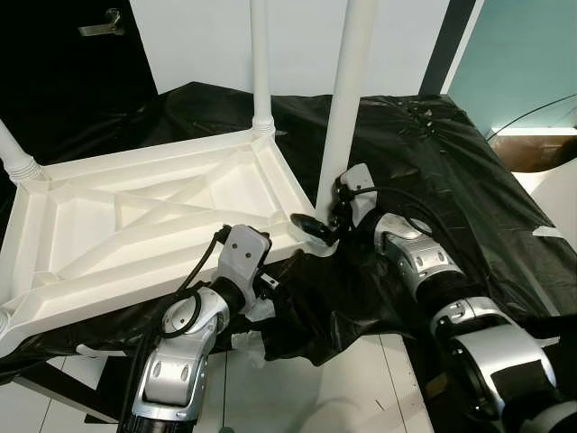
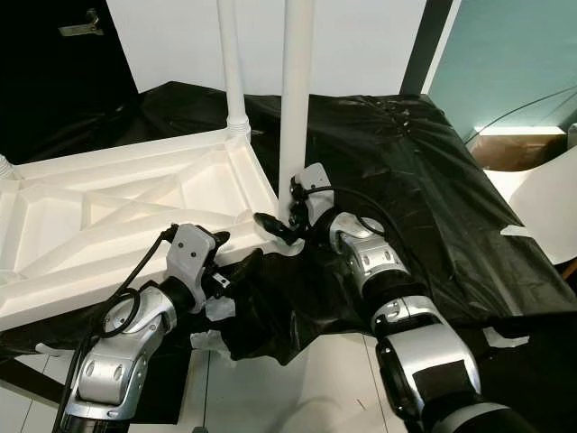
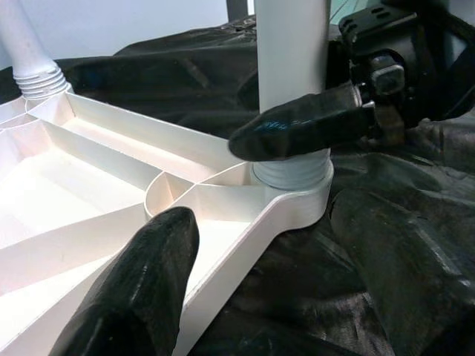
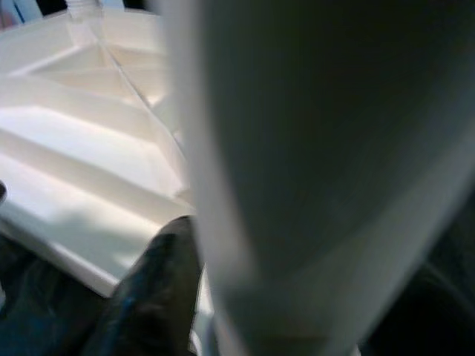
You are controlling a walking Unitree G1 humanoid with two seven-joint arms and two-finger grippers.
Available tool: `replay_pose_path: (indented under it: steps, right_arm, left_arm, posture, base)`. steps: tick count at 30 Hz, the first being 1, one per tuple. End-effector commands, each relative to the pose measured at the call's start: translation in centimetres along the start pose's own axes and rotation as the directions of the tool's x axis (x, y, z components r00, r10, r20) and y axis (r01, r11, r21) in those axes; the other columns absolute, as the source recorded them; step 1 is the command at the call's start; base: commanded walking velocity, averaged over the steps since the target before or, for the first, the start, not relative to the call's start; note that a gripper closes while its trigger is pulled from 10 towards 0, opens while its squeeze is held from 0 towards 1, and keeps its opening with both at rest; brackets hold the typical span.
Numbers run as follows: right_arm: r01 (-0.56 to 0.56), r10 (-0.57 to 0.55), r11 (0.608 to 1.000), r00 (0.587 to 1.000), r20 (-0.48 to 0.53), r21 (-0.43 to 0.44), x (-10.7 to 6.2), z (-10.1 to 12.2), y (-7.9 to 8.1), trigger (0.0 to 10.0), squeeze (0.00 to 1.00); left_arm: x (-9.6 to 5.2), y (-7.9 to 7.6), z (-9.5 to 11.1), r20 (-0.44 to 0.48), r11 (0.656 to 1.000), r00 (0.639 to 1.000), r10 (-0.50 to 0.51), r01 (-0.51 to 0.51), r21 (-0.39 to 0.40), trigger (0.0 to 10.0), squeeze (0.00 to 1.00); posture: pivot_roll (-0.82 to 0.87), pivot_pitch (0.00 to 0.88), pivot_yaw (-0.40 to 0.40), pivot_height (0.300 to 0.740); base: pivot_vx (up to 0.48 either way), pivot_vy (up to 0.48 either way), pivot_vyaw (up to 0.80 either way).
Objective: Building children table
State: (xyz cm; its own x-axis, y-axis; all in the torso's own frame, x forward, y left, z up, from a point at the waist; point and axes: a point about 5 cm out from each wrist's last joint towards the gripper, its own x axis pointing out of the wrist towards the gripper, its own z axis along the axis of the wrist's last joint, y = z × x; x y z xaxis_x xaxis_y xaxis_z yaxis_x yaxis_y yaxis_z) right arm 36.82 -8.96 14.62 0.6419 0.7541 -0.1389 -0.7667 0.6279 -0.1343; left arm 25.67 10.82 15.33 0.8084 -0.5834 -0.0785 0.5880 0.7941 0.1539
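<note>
the right gripper [image 1: 323, 227] is open around the white leg [image 1: 347, 99] low at its corner socket [image 3: 293, 194] of the upturned tabletop [image 1: 135, 225], so it should keep the leg plumb while twisting, with the left gripper [image 1: 261, 271], fingers spread, bracing the rim.

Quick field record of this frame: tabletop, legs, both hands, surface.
tabletop: white tabletop lies upside down, ribbed underside up
legs: near leg upright in the corner socket; far leg upright at the back corner; third leg at the robot's left
right hand: right hand open around the near leg just above the socket
left hand: left hand at the tabletop's front edge, grip unclear
surface: black plastic sheet
</note>
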Motion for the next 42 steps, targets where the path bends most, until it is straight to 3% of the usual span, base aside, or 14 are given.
replay_pose_path:
  steps: [1, 10, 18, 21, 24, 26, 29, 31, 32, 34, 42]
  right_arm:
    - [-0.046, 0.047, 0.999, 0.998, -0.031, 0.016, 0.2, -0.8, 0.5, 0.0, 0.0]
    - [0.026, -0.023, 0.998, 0.999, -0.049, 0.06, -0.2, -1.6, 0.0, 0.0, 0.0]
    - [0.1, -0.096, 0.99, 0.994, -0.043, 0.099, 0.0, -2.1, 0.5, 0.0, 0.0]
    - [0.225, -0.217, 0.961, 0.974, -0.068, 0.159, 0.2, -3.0, 1.2, 0.0, 0.0]
    - [0.283, -0.273, 0.942, 0.959, -0.079, 0.178, 0.2, -3.3, 1.5, 0.0, 0.0]
    - [0.387, -0.373, 0.901, 0.922, -0.102, 0.197, 0.3, -3.9, 2.4, 0.0, 0.0]
    - [0.429, -0.414, 0.881, 0.903, -0.112, 0.2, 0.3, -4.1, 2.7, 0.0, 0.0]
    - [0.507, -0.487, 0.83, 0.862, -0.14, 0.23, 0.3, -4.5, 3.1, 0.0, 0.0]
    - [0.507, -0.487, 0.83, 0.862, -0.14, 0.23, 0.3, -4.5, 3.1, 0.0, 0.0]
    - [0.547, -0.528, 0.794, 0.837, -0.145, 0.265, 0.5, -4.4, 3.9, 0.0, 0.0]
    - [0.547, -0.531, 0.789, 0.836, -0.135, 0.279, 0.6, -3.9, 4.8, 0.0, 0.0]
  left_arm:
    - [-0.2, 0.2, -0.3, -0.012, 0.998, 0.998, 0.064, -0.064, -0.007, 10.0, 0.0]
    - [-0.1, 0.0, -0.3, -0.015, 0.998, 0.998, 0.054, -0.055, -0.017, 10.0, 0.0]
    - [-0.1, -0.4, -0.5, -0.019, 0.999, 0.999, 0.043, -0.044, -0.021, 10.0, 0.0]
    - [0.1, -0.6, -0.6, -0.02, 0.999, 0.999, 0.037, -0.037, -0.025, 10.0, 0.0]
    - [0.1, -0.7, -0.6, -0.02, 0.999, 0.999, 0.034, -0.034, -0.027, 10.0, 0.0]
    - [0.2, -0.8, -0.7, -0.02, 0.999, 0.999, 0.03, -0.031, -0.029, 10.0, 0.0]
    - [0.2, -0.9, -0.7, -0.02, 0.999, 0.999, 0.029, -0.03, -0.029, 10.0, 0.0]
    - [0.3, -0.9, -0.7, -0.02, 0.999, 0.999, 0.03, -0.03, -0.029, 10.0, 0.0]
    - [0.3, -0.9, -0.7, -0.02, 0.999, 0.999, 0.03, -0.03, -0.029, 10.0, 0.0]
    - [0.3, -0.9, -0.8, -0.02, 0.999, 0.999, 0.031, -0.032, -0.031, 10.0, 0.0]
    - [0.2, -1.0, -0.9, -0.026, 0.999, 0.999, 0.032, -0.033, -0.031, 10.0, 0.0]
  posture:
    - [0.15, 0.0, -0.061, 0.74]
    - [0.14, 0.0, -0.056, 0.74]
    - [0.13, 0.0, -0.058, 0.74]
    - [0.13, 0.0, -0.062, 0.74]
    - [0.13, 0.0, -0.063, 0.74]
    - [0.13, 0.0, -0.069, 0.74]
    - [0.13, 0.0, -0.069, 0.74]
    - [0.13, 0.0, -0.072, 0.74]
    - [0.13, 0.0, -0.072, 0.74]
    - [0.13, 0.0, -0.073, 0.74]
    - [0.13, 0.0, -0.075, 0.74]
  base:
    - [0.0, 0.0, 0.0]
    - [0.0, 0.0, 0.0]
    - [0.0, 0.0, 0.0]
    - [0.0, 0.0, 0.0]
    - [0.0, 0.0, 0.0]
    - [0.0, 0.0, 0.0]
    - [0.0, 0.0, 0.0]
    - [0.0, 0.0, 0.0]
    - [0.0, 0.0, 0.0]
    - [0.0, 0.0, 0.0]
    - [0.0, 0.0, 0.0]
